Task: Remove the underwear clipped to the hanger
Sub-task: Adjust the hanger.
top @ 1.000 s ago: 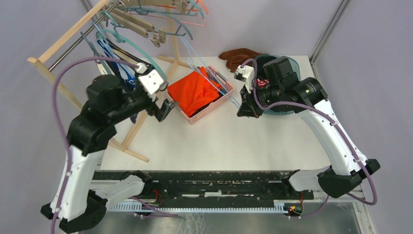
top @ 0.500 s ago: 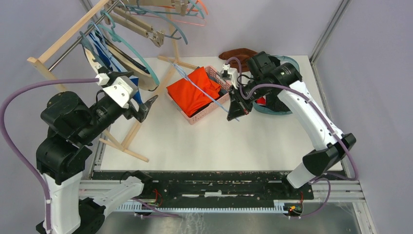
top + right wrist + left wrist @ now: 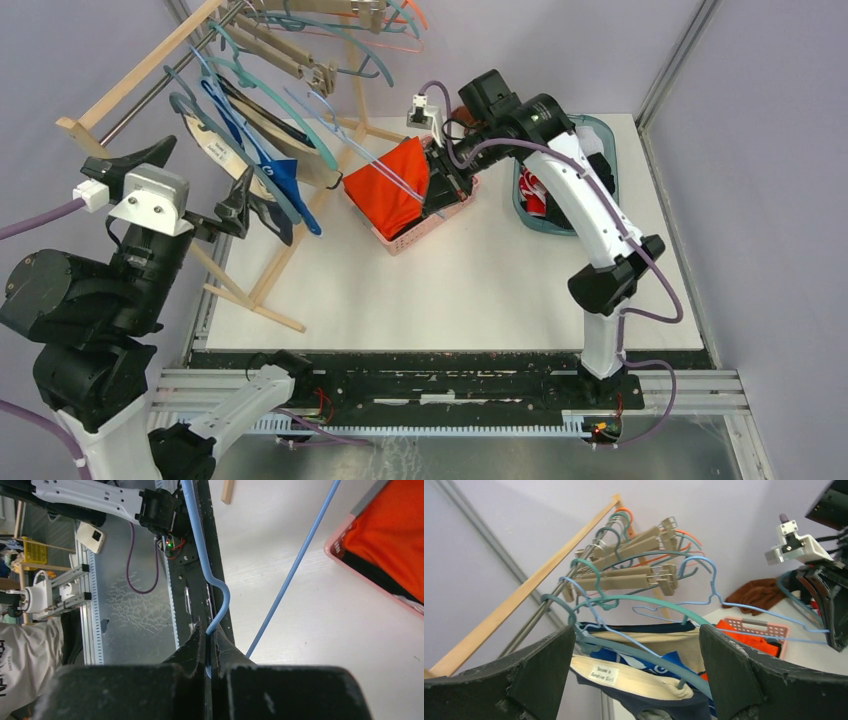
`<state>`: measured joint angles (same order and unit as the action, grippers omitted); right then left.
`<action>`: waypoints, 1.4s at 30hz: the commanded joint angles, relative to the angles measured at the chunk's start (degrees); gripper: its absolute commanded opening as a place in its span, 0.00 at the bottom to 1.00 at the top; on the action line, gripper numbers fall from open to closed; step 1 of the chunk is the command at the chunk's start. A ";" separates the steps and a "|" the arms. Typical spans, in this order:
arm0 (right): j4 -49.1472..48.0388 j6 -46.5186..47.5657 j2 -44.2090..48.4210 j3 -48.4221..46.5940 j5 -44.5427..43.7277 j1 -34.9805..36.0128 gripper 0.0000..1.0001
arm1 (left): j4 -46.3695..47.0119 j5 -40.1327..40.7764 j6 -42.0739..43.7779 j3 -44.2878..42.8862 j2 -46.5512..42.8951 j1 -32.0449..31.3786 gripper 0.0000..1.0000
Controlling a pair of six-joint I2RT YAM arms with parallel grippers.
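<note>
Found left hand (image 3: pixel 636 635) released, jaws at full spread. Held up beyond the bench's (image 3: pixel 450 300) left edge and aimed at the wooden rack (image 3: pixel 140 70).

Seen between its fingers in the wrist view: underwear (image 3: pixel 649 682) hung on teal hangers (image 3: pixel 649 599) at the rack's near end.
- Navy pair at the back.
- Beige pair with a white label in front.
- Royal blue pair between them.

Cannot tell whether either finger touches fabric. From above, one finger lies just beside the blue pair.

Found right hand (image 3: pixel 207 632) clenched on a light-blue wire hanger (image 3: pixel 200 540), wire pinched between the fingertips. From above, placed over the far right corner of the pink basket (image 3: pixel 430 228). Hanger runs from there up and left toward the rack, crossing above the orange garment (image 3: pixel 390 185) that fills the basket.

Edges:
- Basket on the bench's back half, left corner near the rack's foot.
- Teal tub (image 3: pixel 602 128) at the back right, close to the right edge.
- Brown cloth (image 3: pixel 756 592) behind the basket.

Room:
- Bare white surface from the basket's front rim to the near edge.
- Narrow strip between basket and tub, right arm arching over it.
</note>
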<state>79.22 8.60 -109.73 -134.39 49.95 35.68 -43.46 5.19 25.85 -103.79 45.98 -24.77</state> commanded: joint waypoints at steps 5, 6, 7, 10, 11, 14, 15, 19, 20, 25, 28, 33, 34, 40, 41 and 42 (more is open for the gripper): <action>-5.77 -8.07 -6.29 -10.58 4.42 1.95 0.01 | 4.47 8.23 -2.44 -0.63 -0.09 1.74 1.00; -6.74 -8.97 -7.21 -12.02 4.72 1.98 0.01 | 4.63 8.86 -2.46 -0.65 -0.13 1.98 1.00; -8.12 -10.15 -8.12 -13.75 5.09 2.02 0.01 | 4.81 9.38 -2.47 -0.51 -0.29 2.19 1.00; -15.08 -14.77 -9.43 -13.83 6.26 2.10 0.01 | 4.98 10.81 -1.81 0.48 -0.66 2.80 1.00; -17.77 -16.67 -9.74 -13.70 6.45 2.07 0.01 | 5.40 11.58 -1.58 1.13 -0.73 2.99 1.00; -22.94 -21.04 -11.81 -16.16 6.82 2.10 0.01 | 7.52 15.12 -0.89 4.46 -0.70 3.78 0.99; -23.66 -22.04 -12.79 -17.55 7.06 2.10 0.01 | 8.86 16.72 -0.85 5.99 -0.71 4.23 0.99; -24.15 -23.08 -13.09 -17.48 6.71 2.09 0.01 | 11.22 19.89 -0.71 9.96 0.03 5.04 0.98; -23.73 -22.59 -12.36 -16.27 6.17 2.09 0.01 | 10.35 19.46 -1.44 9.47 0.33 5.39 0.97; -21.23 -16.70 -5.76 -5.88 1.92 2.07 0.01 | 2.37 12.34 -3.85 3.68 -0.51 6.75 0.96; -18.24 -13.49 -3.04 -3.01 -1.13 2.08 0.01 | -3.83 8.53 -2.41 0.50 -2.31 7.40 0.96; -14.25 -11.17 -2.35 -3.14 -2.95 2.06 0.01 | -7.85 15.88 1.95 1.09 -6.91 8.52 0.96; -14.02 -11.11 -2.33 -2.98 -3.08 2.05 0.01 | -8.08 17.84 2.63 1.65 -7.66 8.81 0.96; -12.36 -10.18 -2.75 -3.59 -4.59 2.07 0.01 | -8.43 27.43 4.84 1.14 -8.47 10.15 0.88; -12.08 -9.88 -2.77 -3.56 -4.86 1.99 0.01 | -8.40 29.47 4.87 0.65 -8.27 10.37 0.87; -11.93 -9.57 -2.64 -3.38 -5.02 1.99 0.01 | -8.33 30.82 5.03 0.46 -8.15 10.50 0.86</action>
<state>66.22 -3.40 -114.59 -136.99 46.33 37.50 -51.03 28.47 27.57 -102.24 36.05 -14.96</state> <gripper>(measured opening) 0.033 0.879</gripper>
